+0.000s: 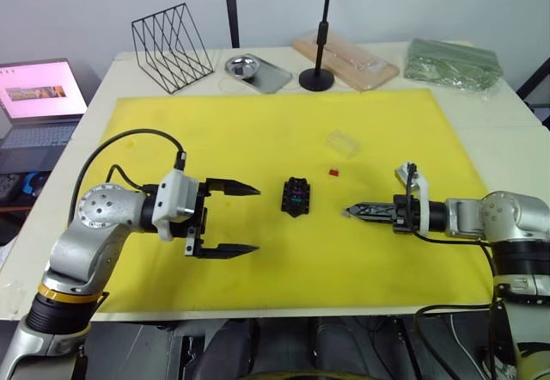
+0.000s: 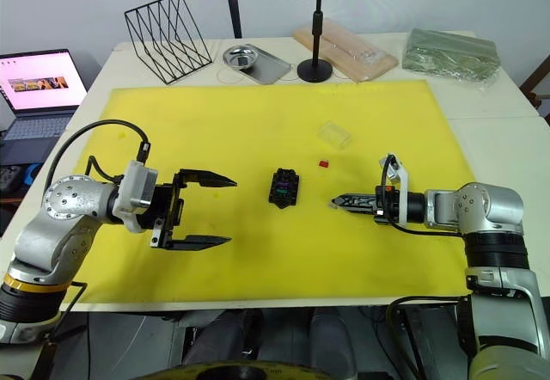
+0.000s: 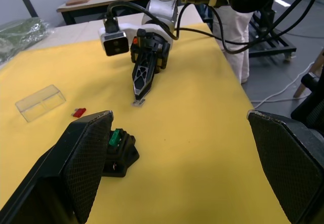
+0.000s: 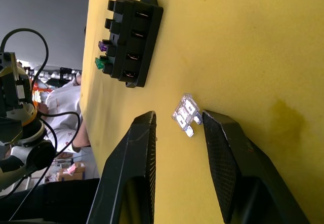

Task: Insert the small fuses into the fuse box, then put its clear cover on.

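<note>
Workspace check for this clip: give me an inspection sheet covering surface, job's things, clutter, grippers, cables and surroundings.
Surface: yellow mat on a white table.
Job's things: fuse box mid-mat, green and purple fuses seated in it; red fuse and clear cover lie loose beyond it; clear fuse on the mat between the right gripper's fingers.
Clutter: wire rack, metal tray, stand base, wooden board, green bundle along the far edge.
Grippers: left gripper open, empty; right gripper closing on the clear fuse.
Cables: black cable looped over the left arm.
Surroundings: laptop beside the table.
</note>
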Controlling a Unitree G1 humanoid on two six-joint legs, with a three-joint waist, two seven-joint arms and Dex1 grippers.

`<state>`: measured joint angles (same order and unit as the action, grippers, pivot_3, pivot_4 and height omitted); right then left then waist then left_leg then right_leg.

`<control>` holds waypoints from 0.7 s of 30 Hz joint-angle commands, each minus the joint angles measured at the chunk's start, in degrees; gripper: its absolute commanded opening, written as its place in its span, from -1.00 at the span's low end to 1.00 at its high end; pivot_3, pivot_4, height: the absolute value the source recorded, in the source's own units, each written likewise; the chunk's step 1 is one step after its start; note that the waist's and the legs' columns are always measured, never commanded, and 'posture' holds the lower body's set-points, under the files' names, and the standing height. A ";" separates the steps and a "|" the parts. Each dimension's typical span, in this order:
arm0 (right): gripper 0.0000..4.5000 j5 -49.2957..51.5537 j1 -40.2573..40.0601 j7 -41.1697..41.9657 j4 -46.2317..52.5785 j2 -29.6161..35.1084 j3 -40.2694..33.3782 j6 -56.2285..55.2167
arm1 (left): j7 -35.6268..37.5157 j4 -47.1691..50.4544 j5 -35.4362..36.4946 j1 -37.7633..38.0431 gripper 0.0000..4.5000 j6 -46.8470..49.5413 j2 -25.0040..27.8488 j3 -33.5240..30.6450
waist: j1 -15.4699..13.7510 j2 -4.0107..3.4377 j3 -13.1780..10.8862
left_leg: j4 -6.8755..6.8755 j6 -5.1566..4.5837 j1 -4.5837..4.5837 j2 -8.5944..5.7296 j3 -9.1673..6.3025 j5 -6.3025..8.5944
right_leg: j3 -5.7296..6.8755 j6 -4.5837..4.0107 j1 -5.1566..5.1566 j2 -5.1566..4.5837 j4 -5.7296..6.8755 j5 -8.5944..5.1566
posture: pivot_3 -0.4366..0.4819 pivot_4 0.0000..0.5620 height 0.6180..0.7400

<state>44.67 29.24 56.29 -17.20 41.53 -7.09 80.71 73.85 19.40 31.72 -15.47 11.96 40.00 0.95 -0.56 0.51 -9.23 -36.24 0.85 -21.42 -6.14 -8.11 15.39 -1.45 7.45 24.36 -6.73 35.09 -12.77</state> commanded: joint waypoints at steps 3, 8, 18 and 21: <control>-0.85 -0.95 -1.58 -1.78 0.90 -0.82 0.30 -0.72 | -0.39 1.46 0.46 -0.45 1.00 -0.26 0.16 -0.01 | 0.00 0.06 0.04 | 0.00 0.00 0.01 0.00 0.00 0.00 | 0.00 0.00 -0.02 0.00 0.00 0.00 | -0.05 -0.47 1.00; -1.00 -1.03 -2.00 -3.43 1.05 -1.42 -0.66 -0.71 | -0.66 1.57 0.49 -0.36 1.00 -0.24 0.10 0.23 | -0.09 0.32 0.19 | -0.04 0.00 0.04 -0.01 -0.01 0.00 | 0.01 0.00 -0.10 0.00 0.00 0.00 | -0.05 -0.47 1.00; -1.00 1.57 -3.16 -6.19 4.28 -1.67 -6.49 1.40 | -0.69 2.23 1.06 0.41 1.00 0.10 0.45 -0.10 | -0.19 0.38 0.23 | -0.05 0.00 0.06 -0.01 -0.02 0.00 | 0.01 0.00 -0.12 0.00 0.00 0.00 | -0.05 -0.47 1.00; -1.00 4.58 -3.11 -12.66 9.38 -5.19 -16.39 8.47 | -0.85 3.00 1.38 1.49 1.00 0.28 0.89 -0.69 | -0.17 0.36 0.22 | -0.03 0.00 0.03 -0.01 -0.06 0.00 | 0.00 0.00 -0.09 -0.01 -0.01 0.00 | -0.05 -0.47 1.00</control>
<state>47.70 26.09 46.61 -10.69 36.73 -18.69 86.30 73.20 20.36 32.01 -14.05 12.23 40.17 1.36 -0.73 0.87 -9.01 -36.25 0.85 -21.39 -6.15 -8.21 15.39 -1.48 7.46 24.31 -6.75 35.08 -12.77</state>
